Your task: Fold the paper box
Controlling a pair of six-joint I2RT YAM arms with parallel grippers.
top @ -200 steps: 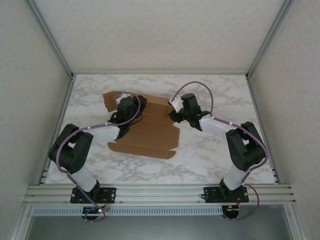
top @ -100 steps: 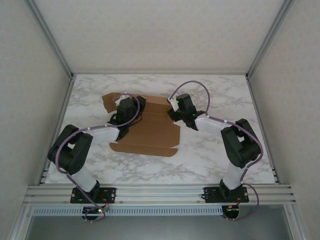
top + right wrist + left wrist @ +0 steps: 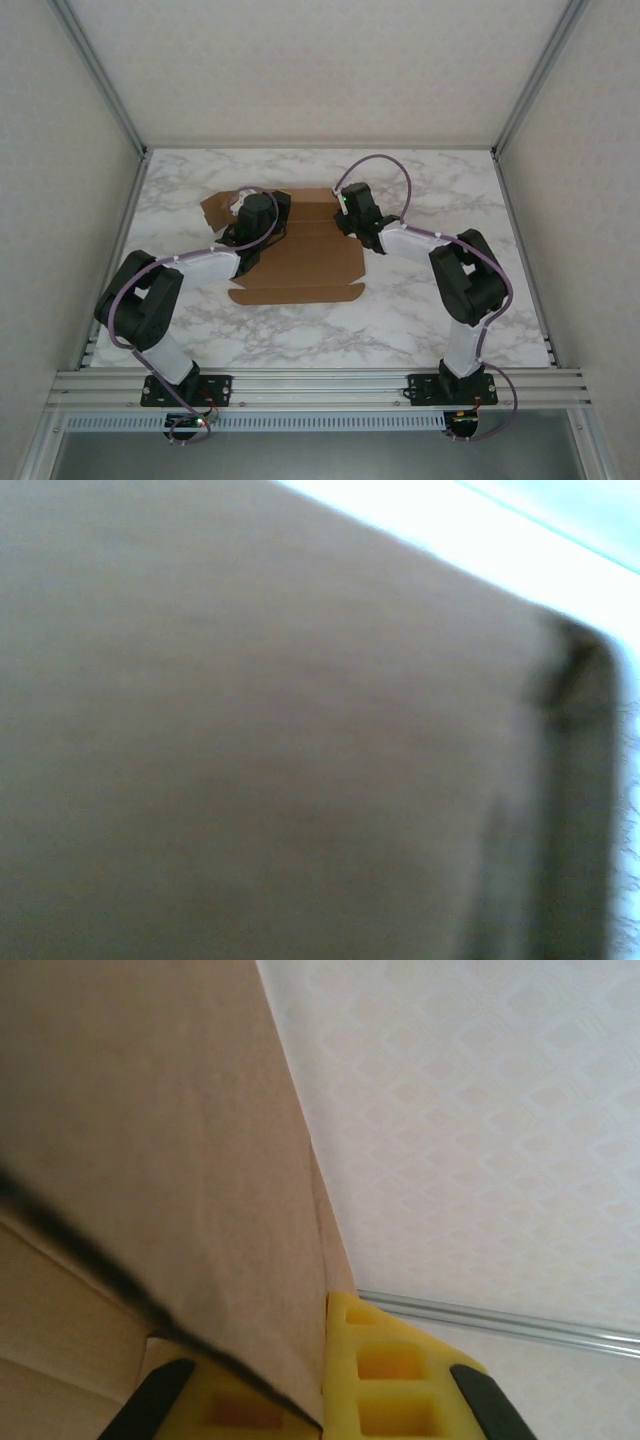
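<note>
Item: paper box (image 3: pixel 300 265), brown cardboard, mostly flat on the marble table (image 3: pixel 430 300), lying between my two claws. My left claw (image 3: pixel 322 1405) has its yellow pads (image 3: pixel 400 1370) either side of a raised flap, seemingly clamped on it. My right claw (image 3: pixel 346 216) sits at the box's far-right edge; whether it grips I cannot tell. Step, by my judgement: raising the rear wall, early. Next: lift both ends together, keeping the crease square

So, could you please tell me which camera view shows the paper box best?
The top external view: the paper box shows its outline and flaps on the table, arms covering part. The left wrist view gives a panel edge between yellow fingers; the right wrist view, a blurred brown surface.
</note>
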